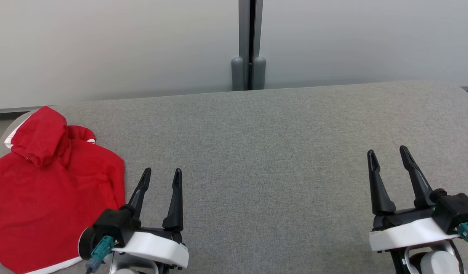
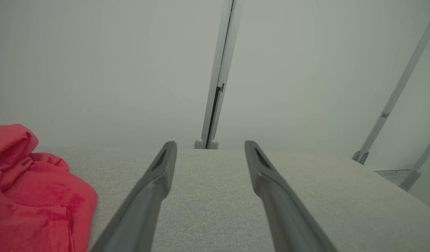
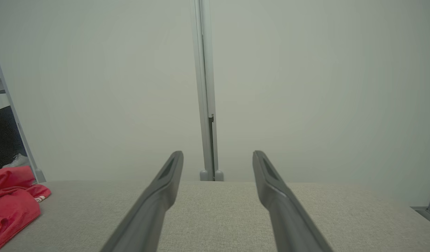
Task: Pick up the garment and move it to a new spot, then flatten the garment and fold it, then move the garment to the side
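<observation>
1. A red hooded garment (image 1: 55,190) is seen lying rumpled at the left end of the grey fabric-covered bench (image 1: 264,152). It reaches the left edge, and its hood is turned toward the far edge.
2. White trim is shown at the hood and along the hem nearest the front edge.
3. The left gripper (image 1: 162,173) is held over the bench just beside the garment's right side. Its fingers are spread apart and nothing is held between them.
4. The right gripper (image 1: 388,152) is held toward the right end of the bench, well apart from the garment. Its fingers are likewise parted and empty.
5. Behind the far edge, pale wall panels (image 1: 104,45) are divided by a grey post (image 1: 249,45).
</observation>
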Motion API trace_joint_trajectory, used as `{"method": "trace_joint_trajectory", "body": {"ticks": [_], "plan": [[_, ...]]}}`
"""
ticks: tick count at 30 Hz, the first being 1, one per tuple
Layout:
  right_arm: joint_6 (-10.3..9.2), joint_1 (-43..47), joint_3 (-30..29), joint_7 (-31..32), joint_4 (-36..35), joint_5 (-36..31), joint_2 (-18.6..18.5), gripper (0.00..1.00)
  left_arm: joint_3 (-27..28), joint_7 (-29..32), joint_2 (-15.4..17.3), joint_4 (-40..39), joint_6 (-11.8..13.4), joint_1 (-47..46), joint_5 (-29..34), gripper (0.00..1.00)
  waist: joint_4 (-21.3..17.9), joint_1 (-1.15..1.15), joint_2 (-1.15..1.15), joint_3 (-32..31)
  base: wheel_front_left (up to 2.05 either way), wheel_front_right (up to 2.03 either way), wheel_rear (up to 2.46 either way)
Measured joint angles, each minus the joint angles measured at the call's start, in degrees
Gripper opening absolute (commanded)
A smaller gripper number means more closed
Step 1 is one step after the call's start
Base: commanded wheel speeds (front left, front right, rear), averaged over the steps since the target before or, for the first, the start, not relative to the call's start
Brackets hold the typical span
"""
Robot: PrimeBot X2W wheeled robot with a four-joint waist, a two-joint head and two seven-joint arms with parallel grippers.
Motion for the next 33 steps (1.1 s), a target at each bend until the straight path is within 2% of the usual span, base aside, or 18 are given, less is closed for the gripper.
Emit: {"method": "trace_joint_trajectory", "body": {"ticks": [5, 11, 20, 33], "plan": [[0.0, 0.01, 0.22, -0.79, -0.03, -2.03, 0.83, 1.0, -0.53, -0.76, 0.05, 0.87, 1.41, 0.01, 2.4, 1.0, 0.0, 0.0, 0.0, 0.01, 0.0, 0.0, 0.0], [0.0, 0.02, 0.1, -1.45, -0.21, -4.25, 1.25, 1.0, -0.8, -1.44, 0.08, 1.48, 1.93, -0.03, 4.54, 1.0, -0.06, 0.0, 0.0, 0.15, 0.0, 0.0, 0.0], [0.0, 0.34, 0.36, -2.69, 0.66, -2.89, 2.08, 1.0, 0.24, -2.64, 0.01, 2.78, 1.91, 0.13, 4.58, 1.0, -0.1, 0.0, 0.0, -0.23, 0.0, 0.0, 0.0], [0.0, 0.55, 0.37, -3.99, 5.25, -1.2, 2.46, 1.0, 0.37, -3.92, 0.02, 4.25, 3.77, 0.93, 3.99, 1.0, 0.15, 0.0, 0.0, -0.64, 0.0, 0.0, 0.0]]}}
